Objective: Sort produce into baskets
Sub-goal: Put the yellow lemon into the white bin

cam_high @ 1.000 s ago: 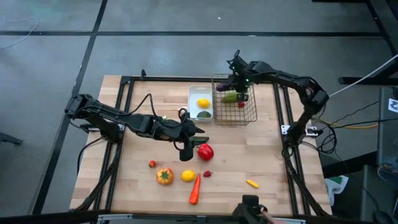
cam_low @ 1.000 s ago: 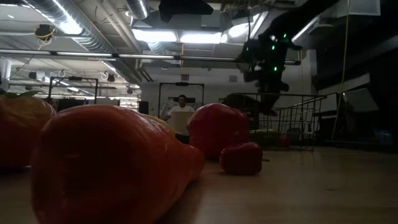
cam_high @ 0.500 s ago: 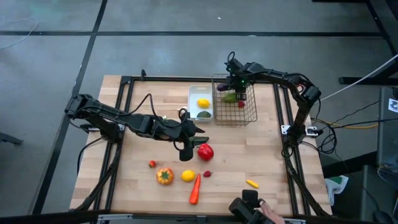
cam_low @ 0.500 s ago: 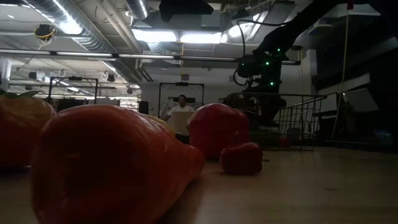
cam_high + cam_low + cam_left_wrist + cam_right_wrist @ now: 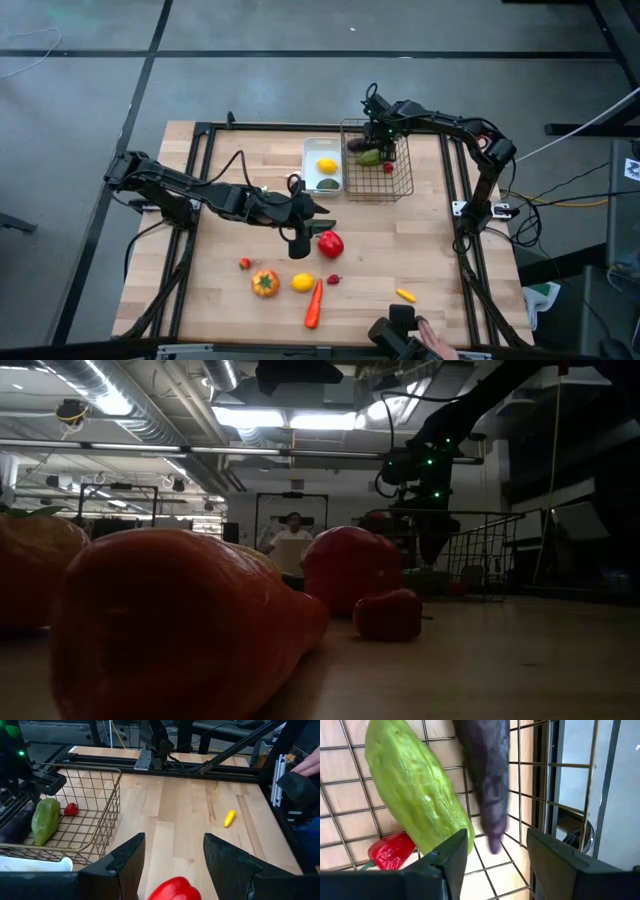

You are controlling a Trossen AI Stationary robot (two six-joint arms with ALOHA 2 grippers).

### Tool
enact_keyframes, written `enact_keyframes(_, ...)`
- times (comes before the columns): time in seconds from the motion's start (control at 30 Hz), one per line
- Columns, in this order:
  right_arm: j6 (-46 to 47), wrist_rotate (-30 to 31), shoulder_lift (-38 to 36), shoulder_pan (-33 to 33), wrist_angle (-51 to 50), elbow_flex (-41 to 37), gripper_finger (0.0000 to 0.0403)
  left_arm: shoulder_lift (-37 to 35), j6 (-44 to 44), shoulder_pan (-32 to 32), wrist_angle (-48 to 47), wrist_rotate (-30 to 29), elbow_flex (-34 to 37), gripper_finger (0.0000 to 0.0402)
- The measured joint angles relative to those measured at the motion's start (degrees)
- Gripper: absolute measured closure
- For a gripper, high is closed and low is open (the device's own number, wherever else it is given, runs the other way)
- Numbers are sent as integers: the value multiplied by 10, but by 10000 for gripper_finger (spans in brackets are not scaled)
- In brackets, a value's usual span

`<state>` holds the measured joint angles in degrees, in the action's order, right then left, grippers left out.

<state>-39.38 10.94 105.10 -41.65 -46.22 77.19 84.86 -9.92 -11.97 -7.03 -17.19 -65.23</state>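
The wire basket (image 5: 378,160) stands at the table's far side. A green cucumber (image 5: 415,785), a purple eggplant (image 5: 487,775) and a small red chilli (image 5: 390,850) lie on its floor. My right gripper (image 5: 495,865) (image 5: 381,138) hangs open inside the basket, pointing down. The eggplant's tip lies between its fingers, clear of both. The white tray (image 5: 309,165) holds a lemon (image 5: 327,166) and a green piece (image 5: 327,184). My left gripper (image 5: 172,857) (image 5: 303,240) is open mid-table beside the red pepper (image 5: 330,243), touching nothing.
Near the front edge lie a small red piece (image 5: 244,264), an orange tomato (image 5: 265,283), a lemon (image 5: 302,283), a carrot (image 5: 314,303), a red chilli (image 5: 334,279) and a yellow chilli (image 5: 405,295). A person's hand (image 5: 425,335) shows at the front edge.
My right gripper has sunk from above the wire basket's rim down into the basket, over the eggplant and cucumber. The produce on the table has stayed where it was.
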Motion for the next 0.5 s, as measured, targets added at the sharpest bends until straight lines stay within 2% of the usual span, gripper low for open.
enact_keyframes(0.17,0,0,0,0,-1,0,185,0,0,0,0,0,0,204)
enact_keyframes(0.5,0,0,0,0,-1,0,186,0,-19,-2,0,2,0,204)
